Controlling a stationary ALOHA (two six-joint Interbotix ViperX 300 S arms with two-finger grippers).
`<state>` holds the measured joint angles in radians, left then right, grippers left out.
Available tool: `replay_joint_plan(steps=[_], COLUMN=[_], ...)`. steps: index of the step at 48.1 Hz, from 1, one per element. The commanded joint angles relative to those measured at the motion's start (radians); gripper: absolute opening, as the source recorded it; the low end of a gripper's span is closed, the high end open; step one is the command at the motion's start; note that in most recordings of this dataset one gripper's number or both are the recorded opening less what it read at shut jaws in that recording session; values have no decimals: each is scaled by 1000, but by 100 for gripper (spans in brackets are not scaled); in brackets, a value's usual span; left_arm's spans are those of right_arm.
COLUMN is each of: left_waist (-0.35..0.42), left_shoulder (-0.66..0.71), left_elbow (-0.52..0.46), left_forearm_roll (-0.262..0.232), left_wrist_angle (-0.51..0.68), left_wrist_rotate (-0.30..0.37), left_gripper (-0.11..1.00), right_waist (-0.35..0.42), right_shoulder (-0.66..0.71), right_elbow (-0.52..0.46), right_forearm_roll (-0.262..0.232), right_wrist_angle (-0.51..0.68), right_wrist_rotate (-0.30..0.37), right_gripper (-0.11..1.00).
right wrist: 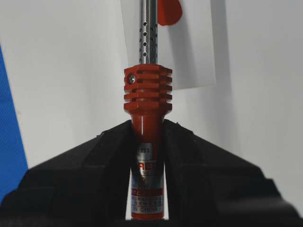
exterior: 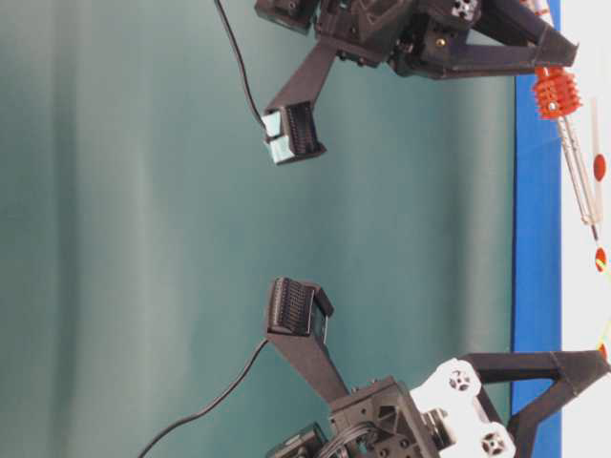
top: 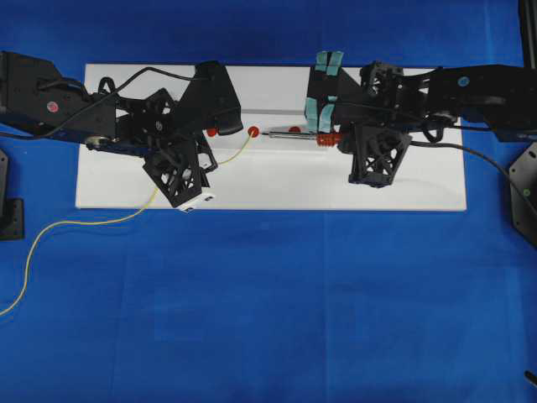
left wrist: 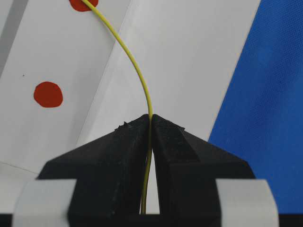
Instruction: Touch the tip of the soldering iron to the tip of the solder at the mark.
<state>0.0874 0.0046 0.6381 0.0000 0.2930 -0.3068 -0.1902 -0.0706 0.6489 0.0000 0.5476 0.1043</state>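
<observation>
In the left wrist view the left tool (left wrist: pixel 150 124) has its two black fingers pressed together on the solder (left wrist: pixel 137 71) — the thin yellow wire runs up between them, leaves at their tips and bends leftward over the white board (left wrist: pixel 189 56) to a red mark (left wrist: pixel 83 4) at the top edge of the view. A second red dot (left wrist: pixel 48 94) lies on the board to the left of the wire, apart from it.

In the right wrist view the right tool (right wrist: pixel 147 130) is clamped on the soldering iron (right wrist: pixel 147 142), gripping the red handle just below its ribbed collar; the perforated metal shaft points away over the board, beside another red dot (right wrist: pixel 169 12).

From overhead, the white board (top: pixel 336 189) lies across the far half of the blue desk (top: pixel 268 319). The solder (top: pixel 84 225) trails from the desk's left edge, crosses the board's near edge, passes through the left tool (top: pixel 204 165) and ends on a red mark (top: pixel 253 132) near the middle of the board's far side. The iron (top: pixel 302 135) lies level with it, its shaft pointing left and its tip just right of that mark — whether tip and wire touch cannot be told. The right tool (top: pixel 331 126) holds the handle; the iron's black cord (top: pixel 478 155) runs toward the desk's right edge.
</observation>
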Motion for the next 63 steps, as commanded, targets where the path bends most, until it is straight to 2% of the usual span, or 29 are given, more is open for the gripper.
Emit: replay_joint_plan(steps=[1,63], left_waist=[3,0], left_shoulder=[-28,-25], left_elbow=[-8,-12], left_forearm_roll=[2,2], left_wrist_angle=[-5,-3], left_wrist_rotate=[2,2], left_gripper=[3,3], right_waist=[-2,-2], right_shoulder=[-5,20], right_elbow=[-28,-34], right_forearm_roll=[-3,-6], right_wrist_angle=[-12,-31], right_wrist_rotate=[-2,-2], right_gripper=[6,6])
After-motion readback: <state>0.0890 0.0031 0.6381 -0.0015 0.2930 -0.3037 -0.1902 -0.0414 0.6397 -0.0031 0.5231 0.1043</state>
